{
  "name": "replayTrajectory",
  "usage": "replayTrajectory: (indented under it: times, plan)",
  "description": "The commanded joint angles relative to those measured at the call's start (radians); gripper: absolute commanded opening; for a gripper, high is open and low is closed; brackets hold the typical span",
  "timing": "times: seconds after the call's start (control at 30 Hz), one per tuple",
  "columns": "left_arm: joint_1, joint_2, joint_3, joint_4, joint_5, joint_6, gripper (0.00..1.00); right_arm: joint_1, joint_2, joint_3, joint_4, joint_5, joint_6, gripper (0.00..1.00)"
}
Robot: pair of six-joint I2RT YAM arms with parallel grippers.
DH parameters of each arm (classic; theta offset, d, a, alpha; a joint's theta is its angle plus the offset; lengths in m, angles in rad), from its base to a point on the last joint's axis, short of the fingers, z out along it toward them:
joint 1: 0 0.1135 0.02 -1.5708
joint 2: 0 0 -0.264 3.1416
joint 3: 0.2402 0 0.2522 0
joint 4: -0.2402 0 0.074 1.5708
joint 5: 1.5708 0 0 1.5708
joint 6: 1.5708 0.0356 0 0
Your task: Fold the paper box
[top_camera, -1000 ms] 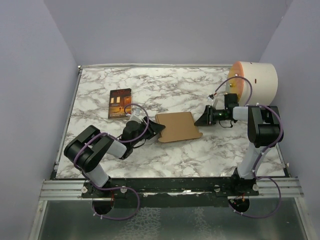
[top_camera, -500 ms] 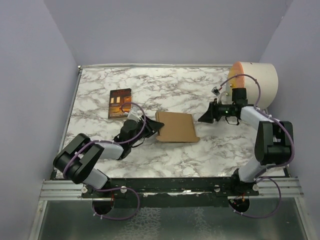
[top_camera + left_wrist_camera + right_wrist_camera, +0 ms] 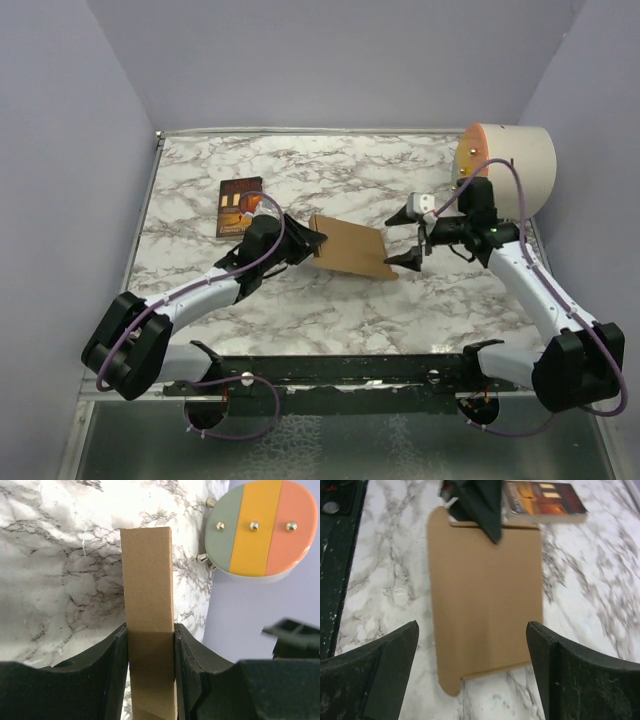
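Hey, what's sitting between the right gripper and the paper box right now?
Nothing: only bare marble table separates the open right gripper from the paper box, clearest in the right wrist view.

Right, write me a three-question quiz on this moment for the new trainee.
1. True or false: the left hand is clamped on an edge of the flat brown cardboard paper box.
2. Pick one. The right hand is: A) shut on the box; B) open, gripping nothing; C) shut and empty.
3. Name the thing lying on its side at the far right corner of the white marbled table.
Key: 1 true; 2 B; 3 the large cream cylinder.
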Motion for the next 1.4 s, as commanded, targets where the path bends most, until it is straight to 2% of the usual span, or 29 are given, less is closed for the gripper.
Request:
replayTrajectory:
  times: [0.0,0.27,0.4,0.63,0.8,1.17,1.3,1.37]
  plan:
    - [0.008,-0.01,0.09,-0.214,-0.033,-0.105,0.16,0.26,-0.053,-0.092,0.129,0.279,-0.012,0.89]
    - [0.017,0.027,0.14,-0.289,-0.022,-0.262,0.15,0.494,-0.029,-0.148,0.29,0.64,0.046,0.91]
    - [0.018,0.05,0.166,-0.305,-0.021,-0.315,0.15,0.554,-0.003,-0.18,0.4,0.822,0.065,0.95]
    - [0.018,0.063,0.179,-0.313,-0.02,-0.378,0.15,0.652,0.055,-0.234,0.527,0.987,0.026,0.94]
    - [0.02,0.055,0.175,-0.306,-0.017,-0.393,0.15,0.679,0.103,-0.245,0.626,1.116,0.01,0.79]
    - [0.034,0.031,0.16,-0.323,-0.033,-0.414,0.16,0.701,0.099,-0.258,0.649,1.146,-0.016,0.4]
    - [0.039,0.027,0.149,-0.304,-0.026,-0.417,0.18,0.703,0.092,-0.258,0.645,1.14,-0.009,0.32]
    - [0.041,0.022,0.131,-0.27,-0.02,-0.43,0.21,0.702,0.088,-0.257,0.642,1.136,-0.004,0.31]
